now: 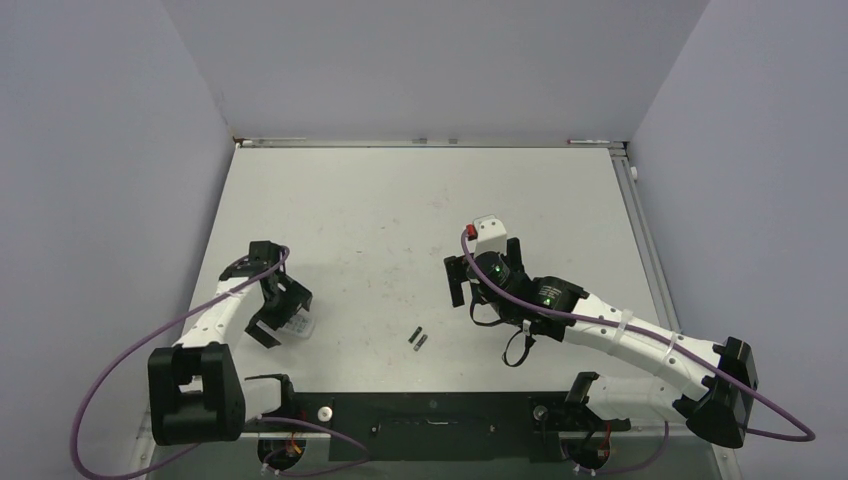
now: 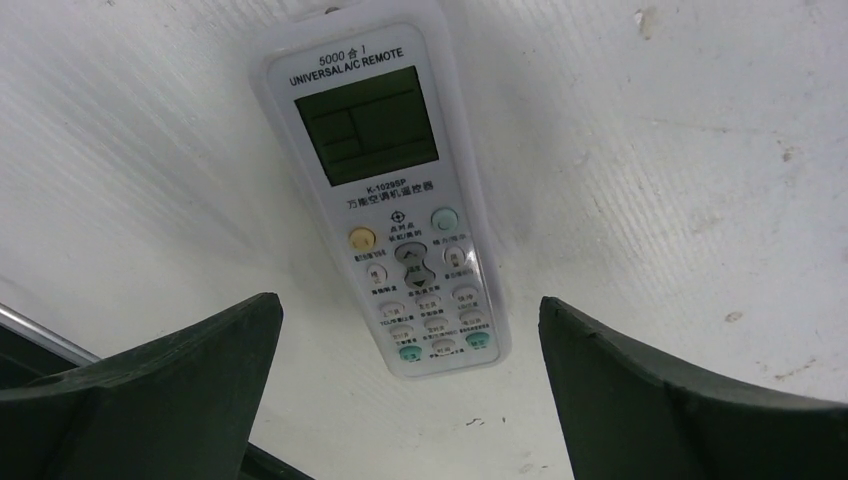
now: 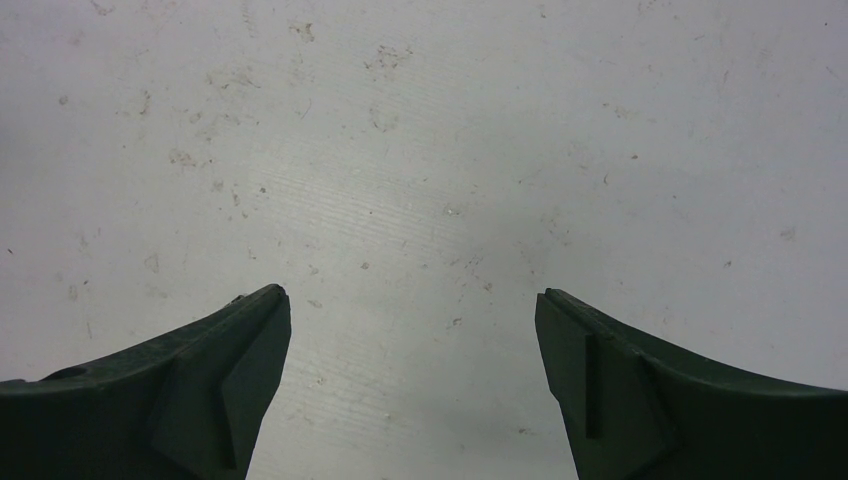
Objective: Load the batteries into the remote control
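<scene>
Left gripper: jaws fully spread, released, gripping nothing, one either side of the remote control and clear of it. The remote control lies flat on the counter, white, display and buttons up.

Right gripper: jaws wide, empty, well right of the remote.

Batteries: two dark cylinders side by side, right of the remote, apart from it.

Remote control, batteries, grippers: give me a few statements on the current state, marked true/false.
1. The remote control lies button face up. True.
2. The left gripper is shut on the remote control. False: it is open and holds nothing.
3. The batteries lie side by side on the table, between the two arms. True.
4. The right gripper holds one battery. False: it is open, with only table surface between its fingers.
</scene>
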Controlling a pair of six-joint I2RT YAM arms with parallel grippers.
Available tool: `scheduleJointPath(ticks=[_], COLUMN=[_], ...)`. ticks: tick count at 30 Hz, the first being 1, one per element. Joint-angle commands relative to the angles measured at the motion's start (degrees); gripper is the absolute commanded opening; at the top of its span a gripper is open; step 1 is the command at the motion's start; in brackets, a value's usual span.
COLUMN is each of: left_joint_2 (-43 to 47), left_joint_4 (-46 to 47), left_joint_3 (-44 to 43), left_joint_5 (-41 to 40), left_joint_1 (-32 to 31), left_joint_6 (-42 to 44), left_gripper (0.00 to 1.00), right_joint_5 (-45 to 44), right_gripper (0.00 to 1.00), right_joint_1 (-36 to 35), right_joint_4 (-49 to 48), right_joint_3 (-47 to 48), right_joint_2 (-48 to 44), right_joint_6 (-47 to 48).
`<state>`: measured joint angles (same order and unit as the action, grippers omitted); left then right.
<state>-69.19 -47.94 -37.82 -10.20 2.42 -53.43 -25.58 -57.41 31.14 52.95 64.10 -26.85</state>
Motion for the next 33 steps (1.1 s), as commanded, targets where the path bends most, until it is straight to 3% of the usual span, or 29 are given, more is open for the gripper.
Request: scheduleJointPath(ticks=[1, 13, 28, 33], left_joint_2=[-2.2, -5.0, -7.0, -7.4], left_joint_4=[2.9, 5.3, 7.9, 8.2], left_joint_3=[-0.2, 1.1, 2.9, 2.8], left_joint_5=[-1.0, -0.7, -0.5, 0.1], left_joint_1=[0.7, 1.8, 2.6, 2.6], left_joint_6=[-7.1, -5.0, -2.9, -2.2], left_gripper=[0.96, 0.90, 0.69, 0.56], right_joint_5=[-1.9, -2.3, -2.9, -2.7], right_gripper=[0.92, 0.92, 0.93, 0.93], right_joint_1=[0.0, 0.0, 0.0, 0.0], right_joint_4=[0.7, 0.8, 0.3, 0.5], right_joint_3=[0.5, -0.2, -1.4, -1.4], right_joint_2=[-1.0, -1.7, -2.8, -2.5], right_joint_6=[-0.5, -1.1, -1.4, -1.8])
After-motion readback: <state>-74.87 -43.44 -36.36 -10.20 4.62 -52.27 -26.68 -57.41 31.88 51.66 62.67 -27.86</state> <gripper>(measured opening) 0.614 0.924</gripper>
